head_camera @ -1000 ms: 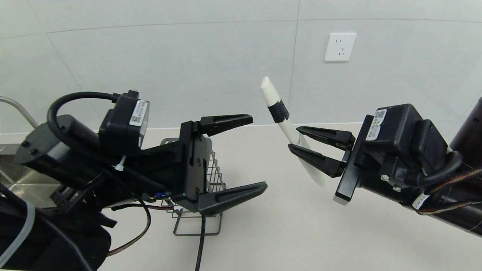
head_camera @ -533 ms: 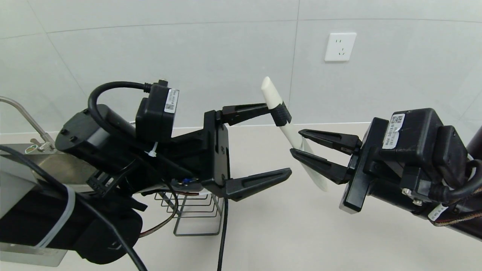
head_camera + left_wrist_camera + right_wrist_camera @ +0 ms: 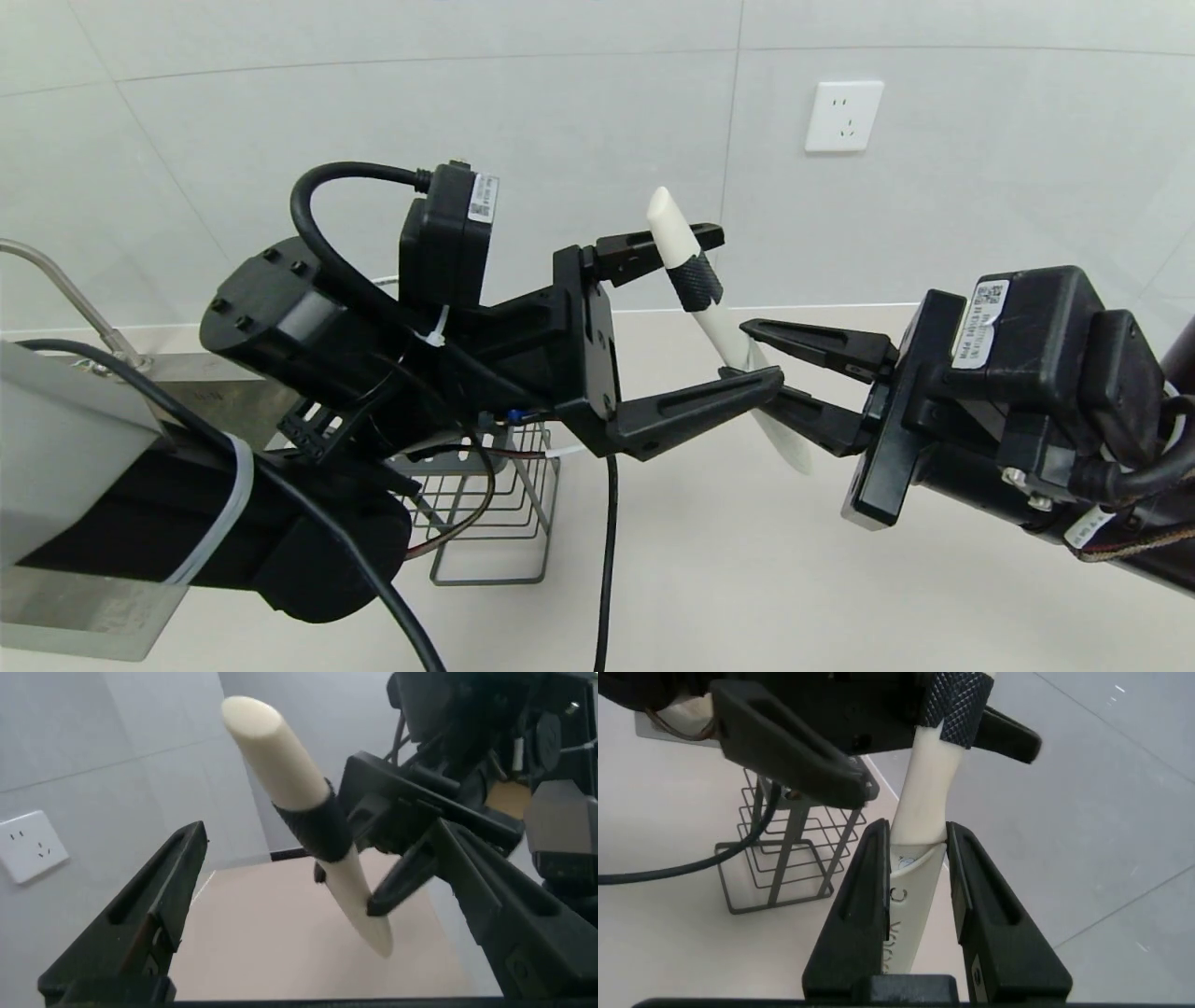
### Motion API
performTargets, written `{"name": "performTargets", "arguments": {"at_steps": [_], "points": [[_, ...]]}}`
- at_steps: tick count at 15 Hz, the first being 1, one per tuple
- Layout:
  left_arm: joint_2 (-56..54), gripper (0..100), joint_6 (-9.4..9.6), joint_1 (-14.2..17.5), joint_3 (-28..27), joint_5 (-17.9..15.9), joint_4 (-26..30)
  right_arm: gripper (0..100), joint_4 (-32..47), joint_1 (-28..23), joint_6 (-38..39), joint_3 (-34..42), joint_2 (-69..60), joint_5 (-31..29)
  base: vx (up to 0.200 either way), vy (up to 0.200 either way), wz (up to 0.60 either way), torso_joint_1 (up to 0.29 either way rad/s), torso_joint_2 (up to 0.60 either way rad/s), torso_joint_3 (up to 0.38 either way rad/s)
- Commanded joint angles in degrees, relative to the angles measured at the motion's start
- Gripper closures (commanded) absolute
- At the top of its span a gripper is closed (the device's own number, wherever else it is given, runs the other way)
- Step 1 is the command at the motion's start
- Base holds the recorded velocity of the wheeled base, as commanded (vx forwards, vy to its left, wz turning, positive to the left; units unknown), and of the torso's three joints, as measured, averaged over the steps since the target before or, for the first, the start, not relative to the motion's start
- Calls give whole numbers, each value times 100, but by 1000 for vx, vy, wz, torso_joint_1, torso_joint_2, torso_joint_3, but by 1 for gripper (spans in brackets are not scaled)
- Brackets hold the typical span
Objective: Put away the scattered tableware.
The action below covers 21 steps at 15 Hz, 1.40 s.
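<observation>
A white knife (image 3: 674,233) with a black knurled band on its handle is held up in the air, handle tilted up toward the wall. My right gripper (image 3: 738,350) is shut on its blade end (image 3: 920,873), seen between the two fingers in the right wrist view. My left gripper (image 3: 747,303) is open, its fingers standing on either side of the handle near the band (image 3: 313,821). The upper finger (image 3: 653,250) stands behind the handle, with a clear gap between them. The lower finger (image 3: 700,406) crosses in front of the right gripper's lower finger.
A wire rack (image 3: 504,504) stands on the beige counter (image 3: 747,579) below the left arm, also seen in the right wrist view (image 3: 780,849). A metal sink (image 3: 65,607) and faucet (image 3: 56,280) are at the left. A wall socket (image 3: 843,116) sits on the tiled wall.
The left arm has moved right and upward, bringing its open fingers from beside the rack to around the knife handle. The right gripper shifted slightly right, still holding the knife.
</observation>
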Motion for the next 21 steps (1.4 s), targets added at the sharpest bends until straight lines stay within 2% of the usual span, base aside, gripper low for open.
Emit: {"name": "performTargets", "arguments": {"at_steps": [1,3,4,6,14,15,18,19,21], "points": [[-29,0,-45,-98,-13,-1,-6,100,-44,5,0,0,-8,2,0,0,0,0,0,0],[-29,0,-71,-125,-57,-1,-6,100,-44,5,0,0,-17,2,0,0,0,0,0,0],[-81,0,-230,-125,-118,-1,-6,100,-44,5,0,27,-34,11,0,0,0,0,0,0],[-169,0,-370,-125,-136,-1,-6,100,-53,14,0,-8,-34,11,0,0,0,0,0,0],[-196,0,-414,-125,-110,-1,-6,100,-97,49,0,-26,-87,2,0,0,0,0,0,0],[-204,100,-414,-125,-110,8,-6,100,-97,40,9,-17,-105,2,0,0,0,0,0,0],[-204,100,-379,-133,-110,8,-6,100,-123,22,17,-26,-105,2,0,0,0,0,0,0],[-204,100,-379,-133,-110,8,-6,0,-114,14,17,-17,-105,2,0,0,0,0,0,0],[-204,100,-370,-133,-101,17,-6,0,-123,14,26,-8,-25,-25,0,0,0,0,0,0]]}}
